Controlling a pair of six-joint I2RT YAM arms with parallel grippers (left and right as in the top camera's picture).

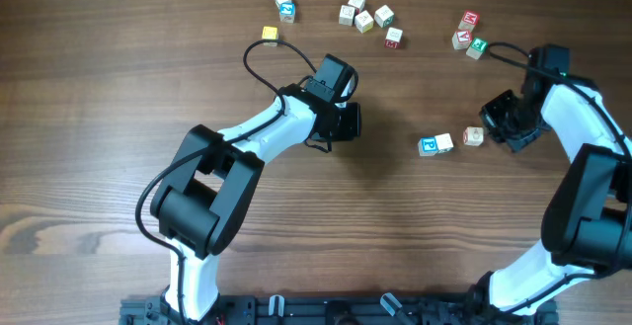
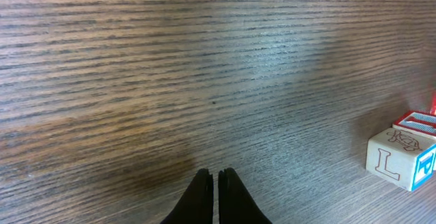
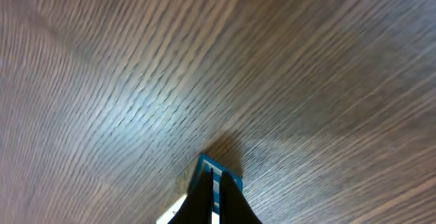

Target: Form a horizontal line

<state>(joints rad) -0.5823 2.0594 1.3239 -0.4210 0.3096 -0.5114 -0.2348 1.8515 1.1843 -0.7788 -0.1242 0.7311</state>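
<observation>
Surface: dark wood-grain table (image 1: 89, 88), seen from overhead, both arms over it.
Line so far: the horizontal line (image 1: 435, 145) sits right of centre, a blue-faced cube touching a pale cream cube edge to edge, running left-right.
Next candidate: reddish-faced cube (image 1: 474, 136) just right of the row, small gap, sitting a touch higher than the row.
Loose stock: white/yellow-green cluster (image 1: 367, 17) at top centre, two stacked-looking cubes (image 1: 284, 6) top left, a yellow cube (image 1: 270, 35) below them, red/green group (image 1: 470, 33) top right. All well apart from the row.
Left gripper (image 2: 212, 178): fingers pressed together, nothing between them, over bare wood mid-table; its camera catches the row's cubes at the far right edge.
Right gripper (image 3: 216, 183): fingers pressed together, tip right over a blue-edged cube (image 3: 219, 171). Probably nudging it rather than pinching it, but the view is too tight to be sure, or to say which cube it is.
Step in hand: likely closing up and aligning the right end of the row.
Next move calls for: a short sideways push to close the gap without knocking the two seated cubes askew, then fetching another from the top clusters.
</observation>
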